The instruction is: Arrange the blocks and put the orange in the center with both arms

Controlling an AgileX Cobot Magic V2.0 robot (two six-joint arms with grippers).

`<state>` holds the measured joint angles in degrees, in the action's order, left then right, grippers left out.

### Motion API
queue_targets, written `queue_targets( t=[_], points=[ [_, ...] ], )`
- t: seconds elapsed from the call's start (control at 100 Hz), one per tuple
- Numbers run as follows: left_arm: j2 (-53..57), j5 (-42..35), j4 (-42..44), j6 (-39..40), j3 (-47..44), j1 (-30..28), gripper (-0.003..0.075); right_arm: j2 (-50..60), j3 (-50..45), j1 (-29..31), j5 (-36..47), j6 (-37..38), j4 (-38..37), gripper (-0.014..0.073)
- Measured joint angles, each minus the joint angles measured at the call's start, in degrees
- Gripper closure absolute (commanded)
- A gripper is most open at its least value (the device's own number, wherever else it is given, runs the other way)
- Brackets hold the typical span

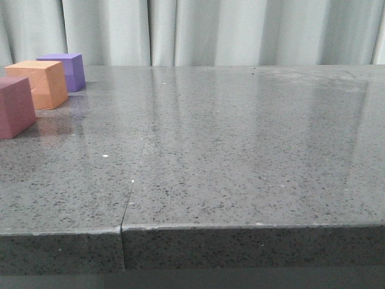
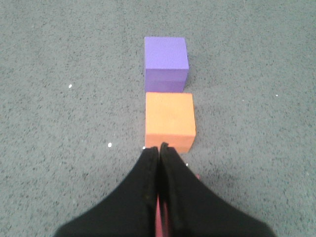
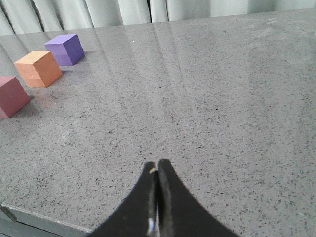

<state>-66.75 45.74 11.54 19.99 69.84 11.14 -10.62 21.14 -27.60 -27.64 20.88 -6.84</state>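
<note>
Three foam-looking cubes lined up at the far left of the bench, neither arm holding anything

From the left: the matte dusty pink-red cube (image 1: pixel 16 106) sits nearest the front edge, the bright orange matte cube (image 1: pixel 41 83) just behind it and the matte purple cube (image 1: pixel 64 71) furthest back, all close together in one row on the glossy speckled dark-grey stone bench (image 1: pixel 240 156), well away from its bare middle. The black left gripper (image 2: pixel 159 148) hangs over the pink-red cube with its fingers pressed together, empty; the black right gripper (image 3: pixel 157 167) is likewise closed on nothing, over open stone. The orange cube looks light and slightly soft, its matte skin unlikely to slip; I'd pinch it across its two free side faces, since its neighbours crowd the front and back
</note>
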Motion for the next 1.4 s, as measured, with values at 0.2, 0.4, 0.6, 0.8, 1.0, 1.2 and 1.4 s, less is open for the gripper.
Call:
queue_targets(
  t=[0.2, 0.4, 0.6, 0.8, 1.0, 1.2, 1.4],
  points=[
    [6.9, -0.1, 0.0, 0.0, -5.8, 0.0, 0.0741, 0.0, 0.0, 0.0, 0.0, 0.0, 0.0, 0.0609],
    [13.3, -0.6, -0.8, 0.0, -11.2, 0.0, 0.0741, 0.0, 0.0, 0.0, 0.0, -0.1, 0.0, 0.0609],
    [18.3, -1.7, -1.3, -0.1, -16.8, 0.0, 0.0741, 0.0, 0.0, 0.0, 0.0, -0.1, 0.0, 0.0609],
    [22.6, -3.4, -1.5, -0.1, -22.3, 0.0, 0.0741, 0.0, 0.0, 0.0, 0.0, 0.0, 0.0, 0.0609],
    [25.6, -5.9, -1.6, 0.5, -27.5, 0.0, 0.0741, 0.0, 0.0, 0.0, 0.0, 0.0, 0.0, 0.0609],
    [28.5, -7.4, -1.6, 0.6, -32.8, 0.0, 0.0741, 0.0, 0.0, 0.0, 0.0, 0.0, 0.0, 0.0609],
    [33.4, -16.0, -1.2, 0.6, -38.6, 0.0, 0.0741, 0.0, 0.0, 0.0, 0.0, -0.1, 0.0, 0.0609]
  ],
)
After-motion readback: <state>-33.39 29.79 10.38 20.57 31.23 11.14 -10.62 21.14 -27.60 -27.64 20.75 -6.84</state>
